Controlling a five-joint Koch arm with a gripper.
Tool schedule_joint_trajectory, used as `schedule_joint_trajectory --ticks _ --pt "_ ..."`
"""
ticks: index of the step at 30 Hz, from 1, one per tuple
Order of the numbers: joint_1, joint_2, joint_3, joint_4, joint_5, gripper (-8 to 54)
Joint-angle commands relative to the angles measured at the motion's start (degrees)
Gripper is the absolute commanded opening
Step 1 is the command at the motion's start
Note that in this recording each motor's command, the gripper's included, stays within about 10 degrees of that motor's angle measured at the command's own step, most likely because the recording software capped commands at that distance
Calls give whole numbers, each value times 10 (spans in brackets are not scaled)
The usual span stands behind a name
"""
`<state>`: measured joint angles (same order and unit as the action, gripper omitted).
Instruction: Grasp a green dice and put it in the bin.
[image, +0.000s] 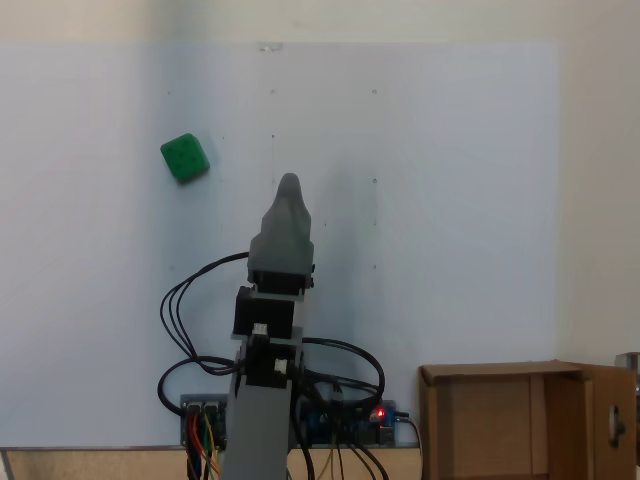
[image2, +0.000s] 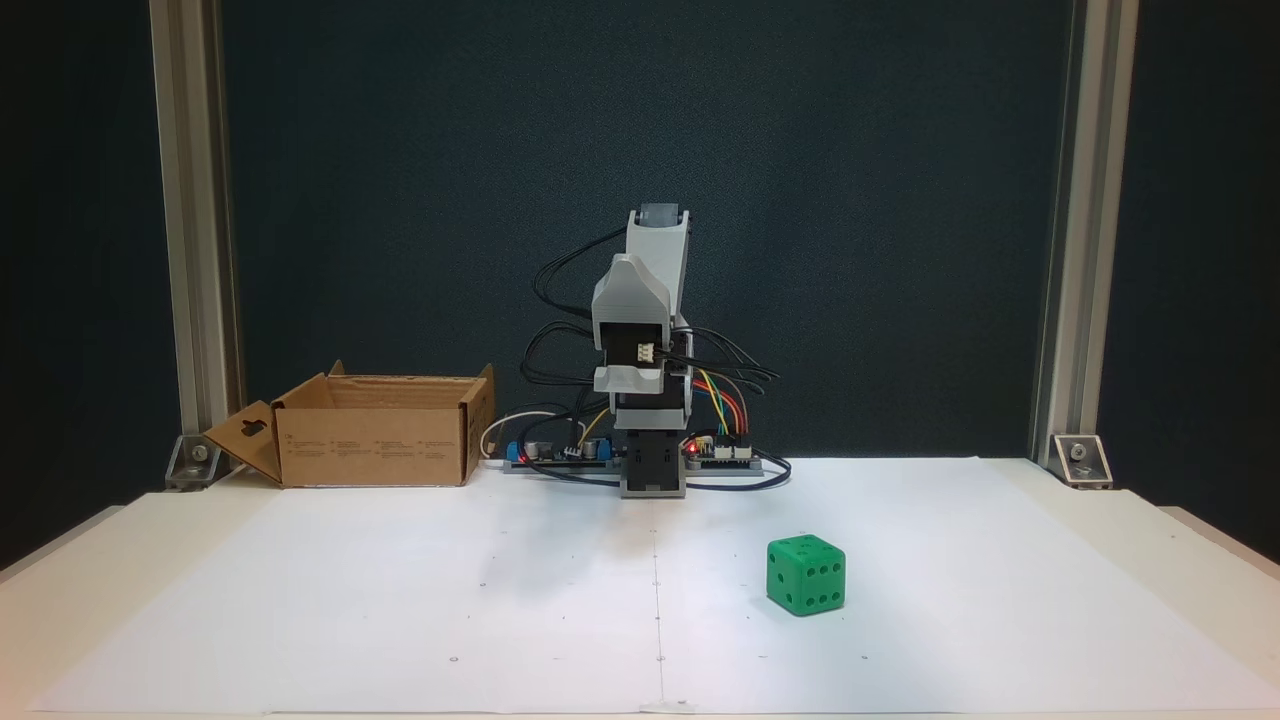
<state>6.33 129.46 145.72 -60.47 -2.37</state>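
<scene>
The green dice lies on the white sheet, up and to the left of the arm in a fixed view. In the other fixed view the dice sits front right of the arm's base, with dark pips showing. The bin is a brown cardboard box with open flaps, left of the base; its rim is at the bottom right. My gripper is folded over the base, well apart from the dice. It shows as one grey tapered tip, and nothing is seen in it.
Circuit boards and looped cables lie around the arm's base at the back of the sheet. Aluminium posts stand at both back corners before a dark backdrop. White paper covers the table in front.
</scene>
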Motion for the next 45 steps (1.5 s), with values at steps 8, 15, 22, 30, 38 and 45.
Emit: schedule_joint_trajectory --ticks 8,15,22,30,38,45 --pt "-26 -40 75 -172 11 447" --pt "-26 -41 64 -231 11 447" --pt "-43 -138 -61 -233 9 447" --pt "-59 -134 -125 -69 8 447" --pt "-62 -83 -184 170 8 447" --pt "-47 -28 -206 351 7 446"
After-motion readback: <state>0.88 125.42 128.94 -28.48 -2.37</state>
